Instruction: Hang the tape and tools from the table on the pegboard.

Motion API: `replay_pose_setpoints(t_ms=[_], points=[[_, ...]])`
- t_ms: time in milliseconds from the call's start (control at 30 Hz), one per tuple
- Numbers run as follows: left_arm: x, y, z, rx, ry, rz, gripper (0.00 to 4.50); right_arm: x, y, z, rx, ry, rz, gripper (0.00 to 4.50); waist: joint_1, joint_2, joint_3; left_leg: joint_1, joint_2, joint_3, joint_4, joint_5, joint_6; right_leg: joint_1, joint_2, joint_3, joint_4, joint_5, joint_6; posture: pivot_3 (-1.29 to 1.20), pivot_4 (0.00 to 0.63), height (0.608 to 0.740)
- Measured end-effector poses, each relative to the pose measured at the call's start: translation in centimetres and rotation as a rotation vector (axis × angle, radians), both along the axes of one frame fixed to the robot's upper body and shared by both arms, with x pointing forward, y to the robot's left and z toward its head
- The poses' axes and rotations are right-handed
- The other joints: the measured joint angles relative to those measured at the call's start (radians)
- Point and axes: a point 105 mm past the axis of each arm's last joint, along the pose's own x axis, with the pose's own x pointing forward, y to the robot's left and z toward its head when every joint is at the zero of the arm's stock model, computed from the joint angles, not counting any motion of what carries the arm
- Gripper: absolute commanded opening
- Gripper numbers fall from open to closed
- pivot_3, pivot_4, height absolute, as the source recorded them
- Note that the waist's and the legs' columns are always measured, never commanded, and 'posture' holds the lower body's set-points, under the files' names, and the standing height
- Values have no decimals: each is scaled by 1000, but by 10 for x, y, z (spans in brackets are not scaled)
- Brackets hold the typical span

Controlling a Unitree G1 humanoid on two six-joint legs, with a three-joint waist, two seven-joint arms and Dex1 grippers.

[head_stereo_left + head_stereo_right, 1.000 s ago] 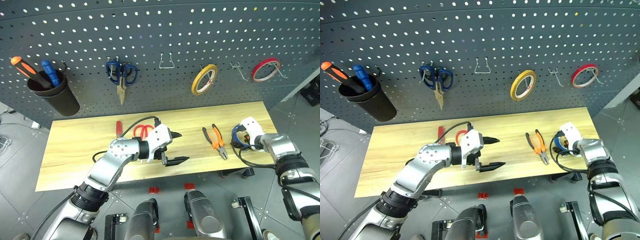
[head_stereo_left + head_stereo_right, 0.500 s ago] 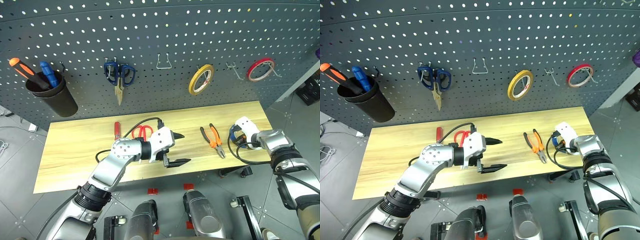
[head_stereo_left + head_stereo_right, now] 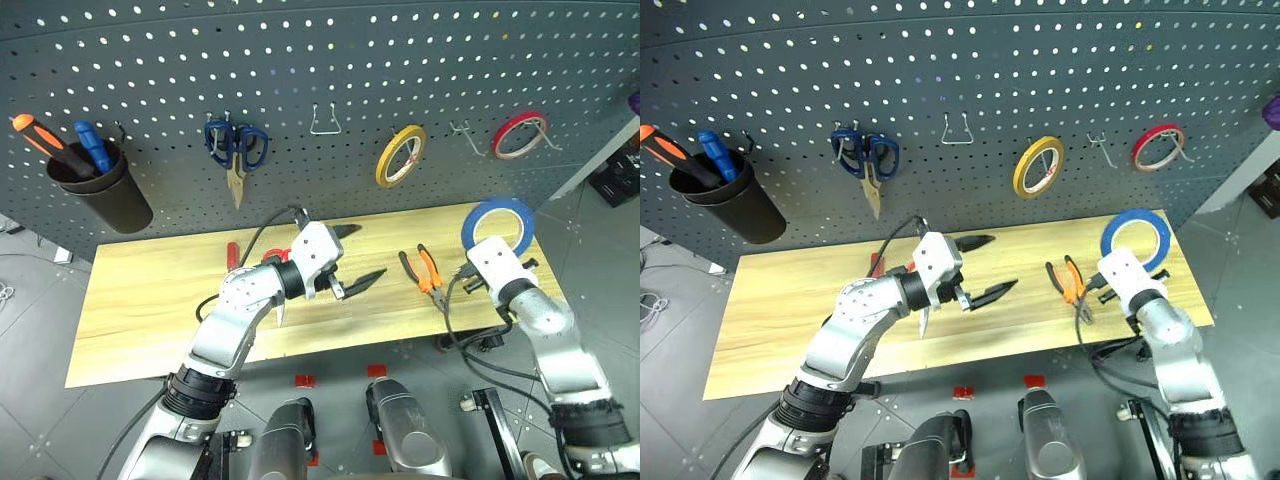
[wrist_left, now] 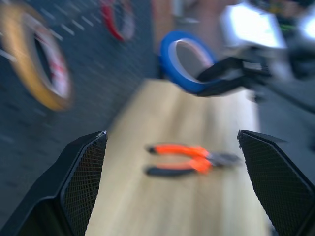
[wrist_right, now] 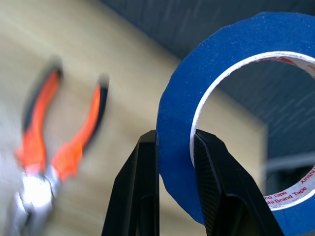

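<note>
My right gripper is shut on the lower edge of the blue tape, holding the ring upright above the right end of the table, in front of the pegboard. In the right wrist view both fingers pinch the tape's band. The orange-and-black pliers lie on the wood just left of it. My left gripper hovers open and empty over the table's middle. Behind the left arm lie the red screwdriver and the red scissors, which are partly hidden.
On the pegboard hang a black cup with orange and blue screwdrivers, blue scissors, a yellow tape ring and a red tape ring. Bare hooks stand between the scissors and the yellow ring, and another hook left of the red ring.
My right gripper shut on the blue tape and lifted it off the table's right end. The left gripper rose slightly and turned toward the right.
</note>
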Motion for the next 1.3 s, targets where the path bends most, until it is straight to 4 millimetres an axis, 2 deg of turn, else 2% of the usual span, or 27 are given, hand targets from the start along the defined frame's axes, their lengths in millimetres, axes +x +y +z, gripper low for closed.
replay_pose_setpoints(t_ms=[100, 167, 233, 333, 467, 567, 667, 733, 867, 933, 1033, 1167, 1300], points=[[-3, -3, 6, -19, -15, -7, 4500, 3, 15, 35, 26, -151, 28, 668, -5, 0, 0, 1, 0, 0, 0, 2, 3, 0, 0, 0, -1, 4, -2, -403, 268, 740], [-5, -4, 9, -25, -26, -15, 4500, 8, 22, 49, 50, -198, 41, 668, -5, 0, 0, 1, 1, 0, 0, 3, 3, 0, 1, 0, 0, 5, -3, -400, 264, 740], [-4, -5, 13, -31, -34, -14, 4500, 21, 26, 61, 91, -216, 58, 668, -6, 0, 0, 1, 0, 1, 0, 3, 4, 0, 1, 0, -1, 6, -3, -399, 262, 740], [0, -5, 21, -47, -57, 0, 4500, 45, 28, 65, 169, -176, 90, 668, -8, 0, 0, 0, 1, 1, 0, 3, 4, 0, 1, 0, -1, 6, -4, -397, 262, 740], [4, 0, 22, -54, -61, 33, 4500, 68, 30, 55, 271, -89, 131, 668, -10, 0, 0, 0, 1, 2, 0, 3, 4, 0, 1, 0, -2, 6, -4, -393, 261, 740], [5, 4, 20, -46, -60, 47, 4500, 80, 26, 48, 315, -48, 121, 1640, -12, 0, 0, -1, 1, 5, 0, 3, 5, -1, 0, 2, -2, 6, -4, -378, 262, 740], [6, 16, 12, -15, -47, 80, 4500, 78, 24, 47, 321, -44, 114, 2588, -12, 0, 0, 0, 2, 5, 0, 3, 5, -1, 1, 2, -2, 6, -4, -381, 265, 740], [9, 32, 2, 25, -26, 120, 4500, 71, 21, 35, 325, -6, 92, 3288, -11, 0, 0, 0, 3, 4, 0, 3, 5, -2, 1, 2, -1, 6, -4, -385, 267, 740], [10, 74, -23, 151, 30, 193, 4500, 47, 20, -20, 375, 226, -16, 4484, -10, 1, 0, 0, 4, 5, 0, 3, 5, -3, 1, 3, 0, 6, -4, -393, 269, 740], [6, 89, -34, 204, 65, 201, 4500, 37, 29, -45, 425, 364, -85, 4484, -13, 1, 0, 0, 4, 6, 0, 3, 5, -4, 1, 3, 0, 8, -7, -393, 269, 740], [4, 102, -44, 249, 98, 199, 4500, 27, 47, -67, 486, 517, -158, 4484, -11, 2, -1, -1, 4, 6, 0, 3, 5, -6, 1, 3, 0, 9, -7, -397, 267, 740], [3, 103, -45, 260, 95, 178, 4500, 31, 59, -77, 514, 607, -227, 4484, -9, 2, -1, -2, 3, 6, 0, 3, 5, -7, 0, 3, -1, 9, -7, -388, 266, 740], [4, 103, -45, 256, 98, 177, 4500, 37, 53, -88, 507, 653, -284, 4484, -9, 2, -2, -8, 3, 6, 0, 3, 4, -14, 0, 3, 1, 9, -7, -381, 263, 740]])
